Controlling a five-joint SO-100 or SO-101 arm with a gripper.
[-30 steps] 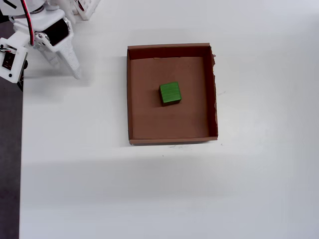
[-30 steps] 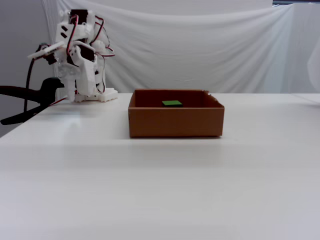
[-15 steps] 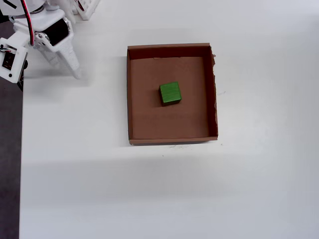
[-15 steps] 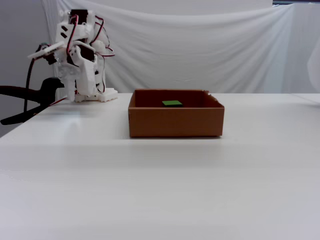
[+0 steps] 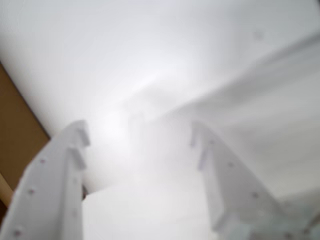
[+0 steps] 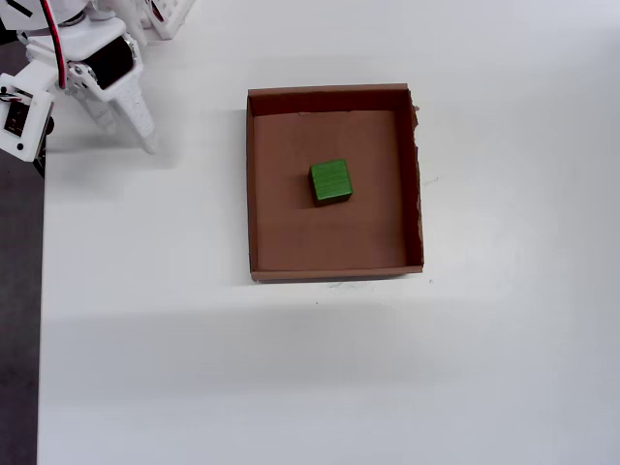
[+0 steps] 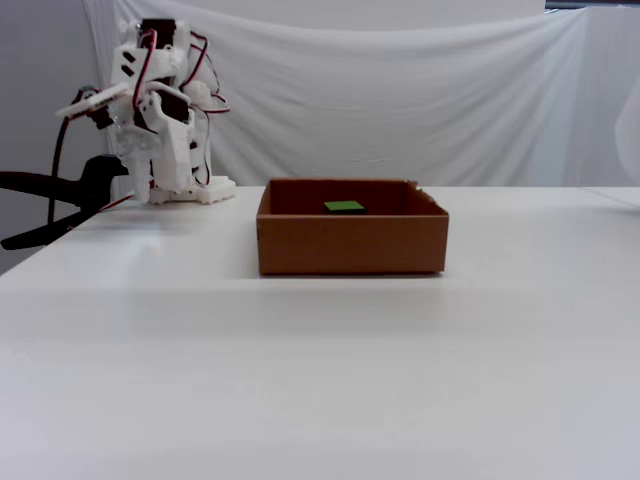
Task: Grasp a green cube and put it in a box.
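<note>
The green cube (image 6: 330, 181) lies near the middle of the box (image 6: 250, 184), a shallow brown cardboard tray. From the side, only the cube's top (image 7: 345, 207) shows above the box wall (image 7: 350, 245). My gripper (image 6: 145, 136) is folded back at the table's far left corner, well away from the box, pointing down at the table (image 7: 172, 180). In the wrist view its two white fingers stand apart with nothing between them (image 5: 139, 131), over blurred white table.
A white lattice piece is part of the arm's base. A black clamp (image 7: 50, 195) sticks out past the table's left edge (image 6: 42, 291). A brown surface (image 5: 15, 145) shows at the wrist view's left edge. A white curtain hangs behind.
</note>
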